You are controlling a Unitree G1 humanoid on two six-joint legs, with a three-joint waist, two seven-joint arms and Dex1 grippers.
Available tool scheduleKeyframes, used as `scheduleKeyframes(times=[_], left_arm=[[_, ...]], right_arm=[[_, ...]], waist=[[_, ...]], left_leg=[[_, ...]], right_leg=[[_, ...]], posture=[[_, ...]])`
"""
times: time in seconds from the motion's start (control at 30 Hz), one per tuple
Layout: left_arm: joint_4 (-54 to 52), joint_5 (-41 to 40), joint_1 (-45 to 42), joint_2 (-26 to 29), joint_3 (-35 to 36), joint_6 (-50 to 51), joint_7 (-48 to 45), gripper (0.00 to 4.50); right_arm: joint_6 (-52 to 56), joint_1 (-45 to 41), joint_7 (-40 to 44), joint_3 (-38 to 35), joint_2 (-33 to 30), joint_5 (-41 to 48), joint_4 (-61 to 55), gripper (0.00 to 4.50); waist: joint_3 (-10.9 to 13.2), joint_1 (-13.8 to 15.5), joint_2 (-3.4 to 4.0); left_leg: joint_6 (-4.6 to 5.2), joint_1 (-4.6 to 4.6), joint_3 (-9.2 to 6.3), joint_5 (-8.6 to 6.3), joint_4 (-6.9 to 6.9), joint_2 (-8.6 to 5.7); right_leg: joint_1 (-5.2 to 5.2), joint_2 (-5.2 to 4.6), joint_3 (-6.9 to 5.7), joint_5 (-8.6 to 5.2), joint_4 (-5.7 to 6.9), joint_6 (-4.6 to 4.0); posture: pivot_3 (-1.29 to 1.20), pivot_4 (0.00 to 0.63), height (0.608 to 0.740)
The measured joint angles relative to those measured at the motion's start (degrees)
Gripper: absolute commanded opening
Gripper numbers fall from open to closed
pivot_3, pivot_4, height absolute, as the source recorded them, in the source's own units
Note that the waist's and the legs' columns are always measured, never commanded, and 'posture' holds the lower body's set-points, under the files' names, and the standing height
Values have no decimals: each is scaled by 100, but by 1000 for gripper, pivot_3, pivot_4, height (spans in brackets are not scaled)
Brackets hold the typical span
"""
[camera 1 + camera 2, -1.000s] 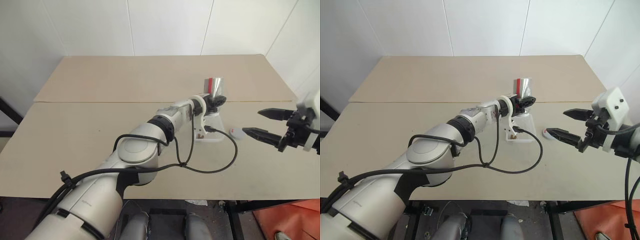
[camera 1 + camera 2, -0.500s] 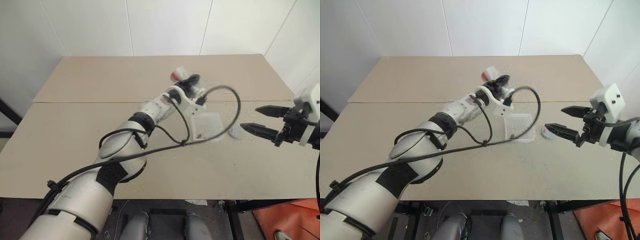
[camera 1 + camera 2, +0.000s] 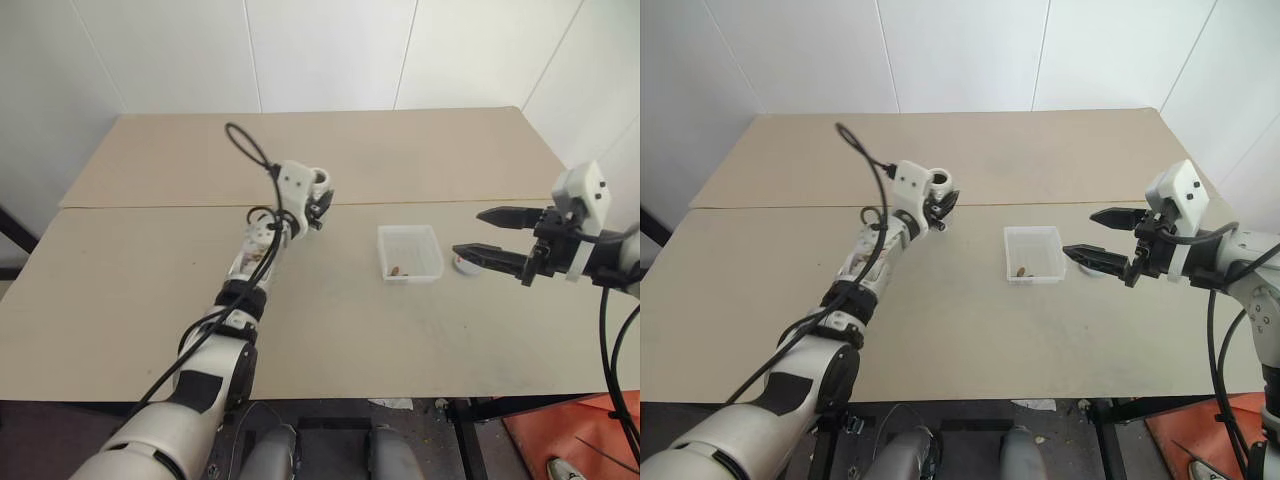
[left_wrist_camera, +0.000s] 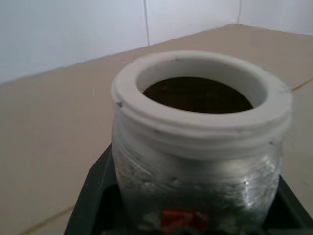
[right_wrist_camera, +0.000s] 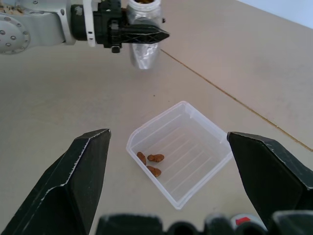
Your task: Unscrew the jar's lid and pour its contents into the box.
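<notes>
My left gripper (image 3: 322, 208) is shut on the jar (image 3: 318, 181), holding it upright with its mouth open, left of the box (image 3: 432, 240). The left wrist view shows the jar (image 4: 195, 161) close up, with a white rim and a dark inside. Three small reddish-brown pieces, the contents (image 5: 151, 164), lie in the clear box (image 5: 205, 128). My right gripper (image 3: 467, 232) is open just right of the box, holding nothing. The lid (image 3: 463, 265) lies on the table beneath its lower finger, partly hidden.
The tan table (image 3: 150, 290) has a seam running across it just behind the box. White walls close off the back and the right side. A black cable (image 3: 245, 145) loops above my left forearm.
My left arm has swung left, away from above the box. It has rolled the jar from tipped over back to upright. The pieces now show in the box. My right gripper edged closer to the box.
</notes>
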Motion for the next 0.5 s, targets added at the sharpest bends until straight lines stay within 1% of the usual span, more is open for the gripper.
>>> scheduleKeyframes(times=[0.07, 0.2, 0.4, 0.43, 0.5], left_arm=[[-389, -46, 386, 16, 9, 49, 58, 1958], [-755, -65, 924, -82, -26, 70, 140, 1958], [-916, 63, 1094, -172, -186, -78, 342, 1958], [-921, 97, 1113, -173, -217, -112, 386, 2672], [-916, 142, 1164, -172, -250, -100, 443, 3196]], right_arm=[[-5, 1, 21, 41, 33, 2, -4, 4442], [-5, 7, 40, 82, 52, 5, -16, 4442], [-1, 7, 63, 90, 51, 21, -111, 4442], [2, 7, 65, 90, 51, 21, -112, 4500], [7, 7, 68, 90, 50, 23, -114, 4500]], waist=[[-1, 1, 1], [-1, 13, 2], [-3, 60, 2], [-4, 62, 2], [-5, 61, 3]], left_leg=[[0, 11, 1, 0, -1, 0], [0, 16, 1, 0, -1, 0], [1, 22, 4, -1, -2, -1], [1, 25, 4, -1, -3, -1], [1, 29, 5, -1, -5, 0]], right_leg=[[6, 0, 2, 0, -1, 0], [12, 0, 3, 0, -3, 0], [17, 0, 4, 0, -6, -1], [19, 0, 5, 0, -6, -1], [20, 0, 6, 0, -6, -1]], posture=[[0, 150, 740], [0, 150, 740], [0, 150, 740], [0, 150, 740], [0, 150, 740]])
